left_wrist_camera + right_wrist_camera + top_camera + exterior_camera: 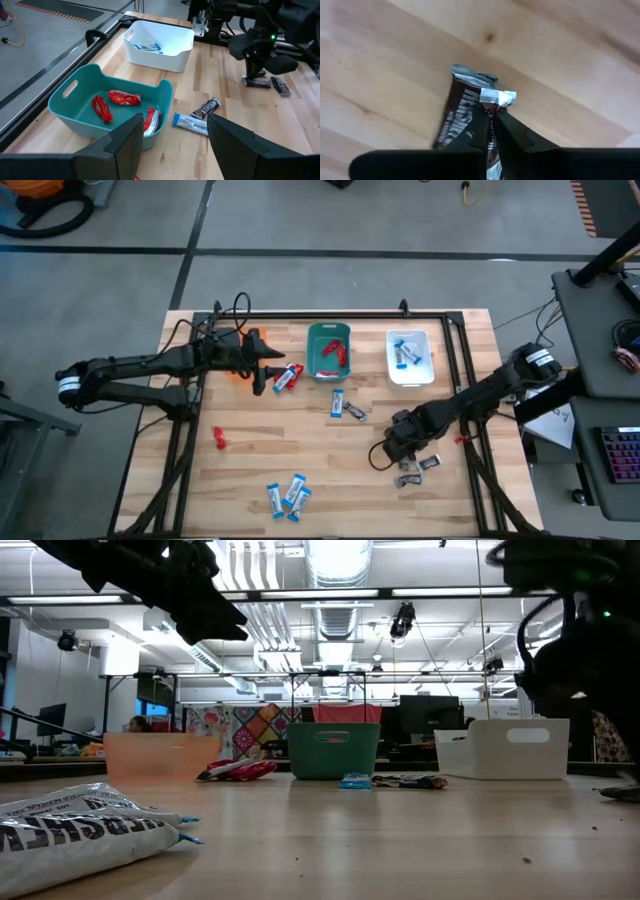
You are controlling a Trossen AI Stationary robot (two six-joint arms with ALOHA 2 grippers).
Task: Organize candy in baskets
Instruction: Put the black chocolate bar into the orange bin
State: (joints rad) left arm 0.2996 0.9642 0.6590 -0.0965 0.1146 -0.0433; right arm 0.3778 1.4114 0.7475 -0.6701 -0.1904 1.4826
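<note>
My right gripper (398, 452) points steeply down at the table's right and is shut on a dark candy bar (460, 115). Two more dark bars (420, 466) lie beside it. My left gripper (175, 120) hangs open in the air near the teal basket (328, 350), which holds red candy (124, 98). The white basket (410, 358) holds blue-and-white candy. The orange basket (160, 755) is mostly hidden under my left arm. Loose candy lies on the wood: a red one (219, 438), a blue group (288, 495) and a few near the middle (345, 406). My right gripper pinches the dark bar's wrapper between its two fingertips, right by a crimped silver end (496, 96) that pokes out past them. The fingers (515, 131) come from above, pointing down. Whether the bar (257, 82) is clear of the table, I cannot tell.
A black frame rail (330, 316) runs along the table's far edge behind the baskets. Some candies lie close in front of the low camera. Bare wood (300, 445) spans the table's middle. A red-and-blue pair (287, 377) lies next to my left gripper.
</note>
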